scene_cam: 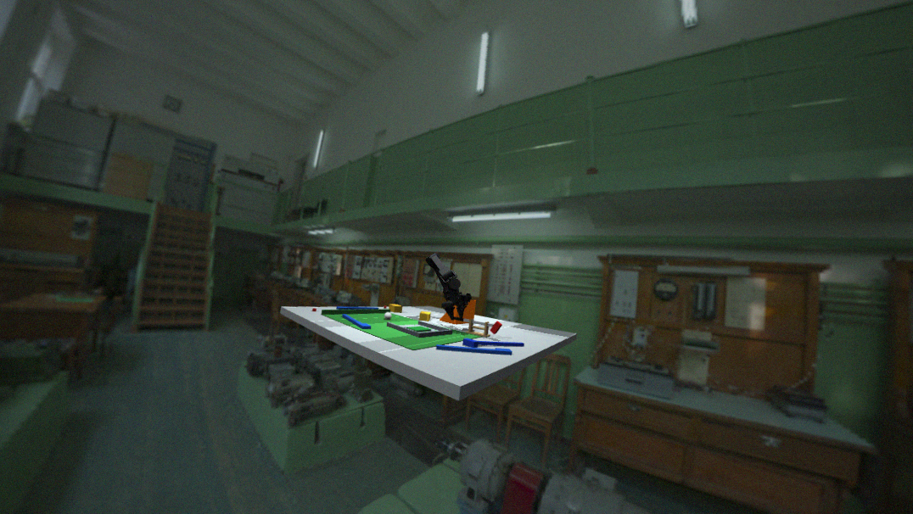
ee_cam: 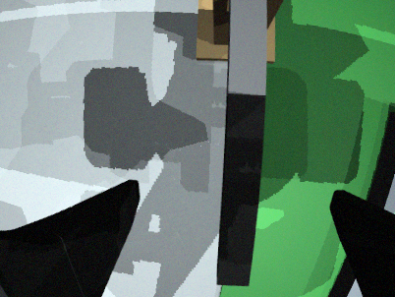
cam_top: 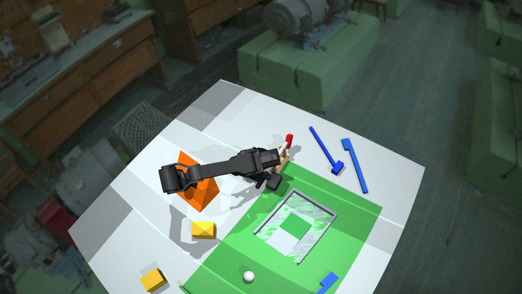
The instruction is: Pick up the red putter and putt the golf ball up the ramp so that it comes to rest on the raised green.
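Note:
The red putter's head [cam_top: 289,140] [scene_cam: 496,327] sticks out past a wooden stand [cam_top: 281,166] [ee_cam: 211,52], which holds its light shaft [ee_cam: 247,49]. Its black grip [ee_cam: 241,226] extends beyond the stand. My gripper [cam_top: 263,178] [ee_cam: 237,196] is open and empty, with the putter's grip running between its spread fingers in the wrist view; I cannot tell the exact height gap. The white golf ball [cam_top: 248,276] [scene_cam: 388,315] lies on the green mat [cam_top: 357,222]. The pale ramp [cam_top: 283,241] leads to the raised green [cam_top: 295,225], inside a grey border [cam_top: 318,240].
Two blue clubs [cam_top: 322,146] [cam_top: 356,168] lie beyond the stand. Another blue club [cam_top: 328,280] [scene_cam: 356,321] lies on the mat. Two yellow blocks [cam_top: 203,230] [cam_top: 154,280] stand on the arm's side. A small red thing [scene_cam: 314,310] is near the far table edge.

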Controlling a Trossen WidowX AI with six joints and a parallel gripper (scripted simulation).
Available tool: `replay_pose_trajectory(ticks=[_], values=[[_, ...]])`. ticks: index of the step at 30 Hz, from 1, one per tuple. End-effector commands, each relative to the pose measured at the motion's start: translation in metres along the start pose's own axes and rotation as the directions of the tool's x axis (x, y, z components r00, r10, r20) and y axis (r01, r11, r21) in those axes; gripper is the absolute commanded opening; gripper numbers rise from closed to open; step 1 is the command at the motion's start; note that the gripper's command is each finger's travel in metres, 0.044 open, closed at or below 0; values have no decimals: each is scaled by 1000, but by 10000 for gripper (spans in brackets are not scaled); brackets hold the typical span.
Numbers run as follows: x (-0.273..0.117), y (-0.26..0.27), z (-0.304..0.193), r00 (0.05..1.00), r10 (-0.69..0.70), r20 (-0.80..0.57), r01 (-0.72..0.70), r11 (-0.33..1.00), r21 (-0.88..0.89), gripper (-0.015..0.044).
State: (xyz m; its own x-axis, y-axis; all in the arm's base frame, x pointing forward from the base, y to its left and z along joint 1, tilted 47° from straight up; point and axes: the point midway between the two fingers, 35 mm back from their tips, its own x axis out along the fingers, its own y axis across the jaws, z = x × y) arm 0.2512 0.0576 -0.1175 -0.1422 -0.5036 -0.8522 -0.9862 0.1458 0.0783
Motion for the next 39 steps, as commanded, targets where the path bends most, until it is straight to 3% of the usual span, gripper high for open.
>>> replay_pose_trajectory(ticks=[1,20,36,39], values=[[5,0,0,1000,-3,-3,3,1000,-8,440],[28,0,-7,1000,-3,-4,3,1000,-8,440],[24,0,-6,1000,-2,0,2,1000,-1,20],[24,0,-6,1000,-2,0,2,1000,-1,0]])
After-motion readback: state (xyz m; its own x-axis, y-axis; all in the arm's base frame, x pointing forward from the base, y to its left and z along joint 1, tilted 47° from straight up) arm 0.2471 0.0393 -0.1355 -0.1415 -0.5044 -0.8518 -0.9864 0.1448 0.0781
